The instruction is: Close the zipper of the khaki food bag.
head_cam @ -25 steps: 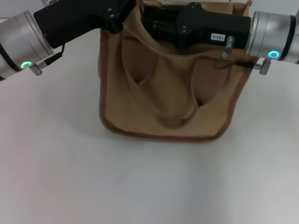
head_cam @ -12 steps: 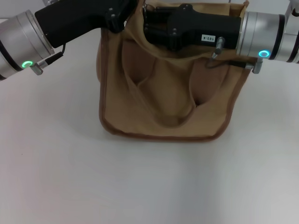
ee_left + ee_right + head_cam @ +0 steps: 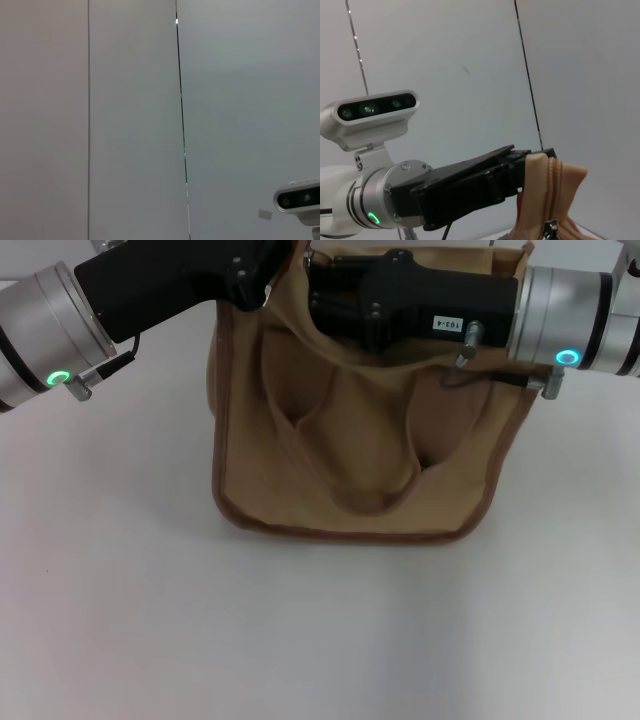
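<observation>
At the far edge of the counter (image 3: 320, 640), the khaki food bag (image 3: 350, 460) stands upright. My left jaws (image 3: 532, 162) pinch the bag's end tab, holding the zipper (image 3: 553, 192) line taut. My right jaws (image 3: 325, 295) lie along the bag's top; they are partly open. Over the last second the right arm travelled toward the left end, then halted. Judgement: closure is nearly complete.

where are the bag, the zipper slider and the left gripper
khaki food bag (image 3: 350, 455), head view, front panel
zipper slider (image 3: 549, 229), right wrist view, silver slider body
left gripper (image 3: 532, 167), right wrist view, fingertips clamped on the bag's end
</observation>
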